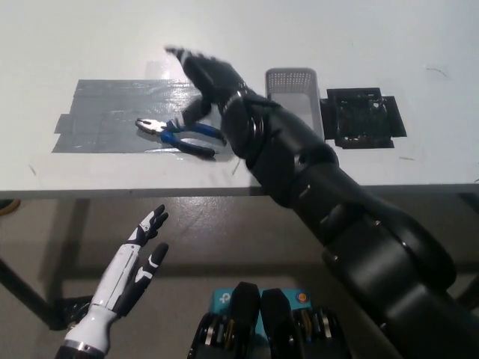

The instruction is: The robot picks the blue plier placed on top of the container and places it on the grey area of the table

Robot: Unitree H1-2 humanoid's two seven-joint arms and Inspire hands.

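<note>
The blue-handled plier lies flat on the grey taped area of the white table, its metal jaws pointing left. My black right hand hovers just above and behind it, open, with its fingers spread and nothing in them. The grey container stands to the right of the tape, partly hidden by my right arm. Below the table's front edge, at the lower left, my white left hand rests open.
A black square mat lies on the table right of the container. The table's front edge runs across the picture's middle, with floor below it.
</note>
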